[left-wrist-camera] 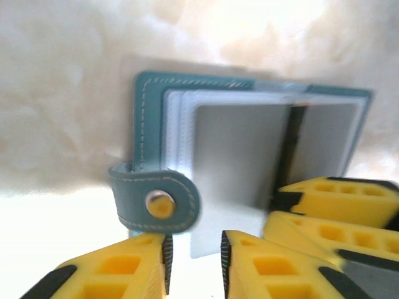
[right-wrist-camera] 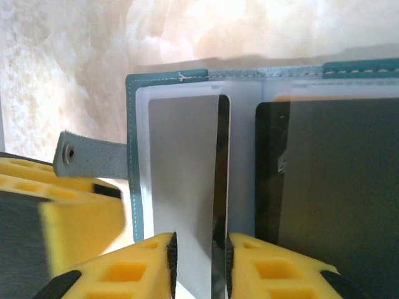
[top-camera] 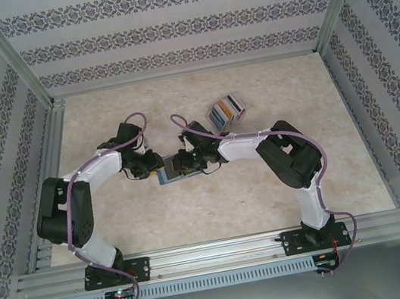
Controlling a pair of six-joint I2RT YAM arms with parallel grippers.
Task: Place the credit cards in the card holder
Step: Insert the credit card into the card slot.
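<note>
Beige marbled tabletop [top-camera: 219, 215], enclosed by patterned walls [top-camera: 164, 29]. The card holder [top-camera: 172, 173] lies opened flat near the middle of the table. The left gripper [left-wrist-camera: 194, 261] is at its 9 o'clock and the right gripper [right-wrist-camera: 199, 261] at its 3 o'clock. The cards [top-camera: 226, 110] stand in a row in a clear box at about 1 o'clock from the holder, well apart from both grippers.

Left wrist view: your fingers stand a little apart, with the lower edge of a grey card reaching into the gap. The snap strap [left-wrist-camera: 156, 202] curls just beside the left pad.

Right wrist view: the jaws are likewise narrowly parted. The right edge of a grey card with a black stripe reaches between them, close to the right pad, with clearance on the other side. Whether either pad touches it cannot be told, and nothing looks clamped. A dark panel [right-wrist-camera: 330, 187] fills the pocket at 3 o'clock.

Handling note: judge the holder as light and floppy, with slick, springy leaves that will try to fold shut. Pin it by the stitched teal border or by one leaf's free edge, not by the strap. The cards appear thin, stiff and slippery, and they stand upright in a clear box. Take one by its top edge, where it stands up out of the box.
</note>
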